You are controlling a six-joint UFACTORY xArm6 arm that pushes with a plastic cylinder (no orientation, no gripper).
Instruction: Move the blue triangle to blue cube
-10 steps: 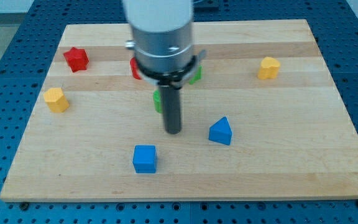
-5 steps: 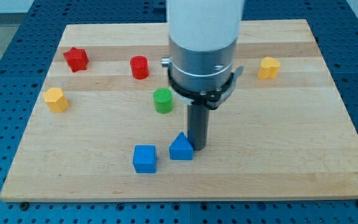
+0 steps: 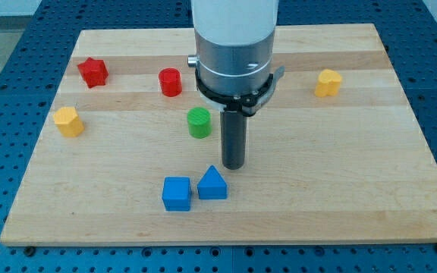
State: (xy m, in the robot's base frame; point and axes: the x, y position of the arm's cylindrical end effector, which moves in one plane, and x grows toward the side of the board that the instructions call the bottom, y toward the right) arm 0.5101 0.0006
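The blue triangle (image 3: 212,184) lies near the view's bottom, right beside the blue cube (image 3: 177,193), almost touching its right side. My tip (image 3: 234,166) stands just above and to the right of the blue triangle, a small gap apart from it. The rod rises from there into the arm's grey and white body.
A green cylinder (image 3: 199,122) stands left of the rod. A red cylinder (image 3: 170,82) and a red star (image 3: 92,72) lie toward the view's top left. A yellow block (image 3: 68,121) lies at the left, another yellow block (image 3: 328,83) at the top right, all on the wooden board (image 3: 340,189).
The blue triangle has slid left from the board's middle right until it sits next to the blue cube. My tip swept right, then pushed left, and has now drawn back slightly upward.
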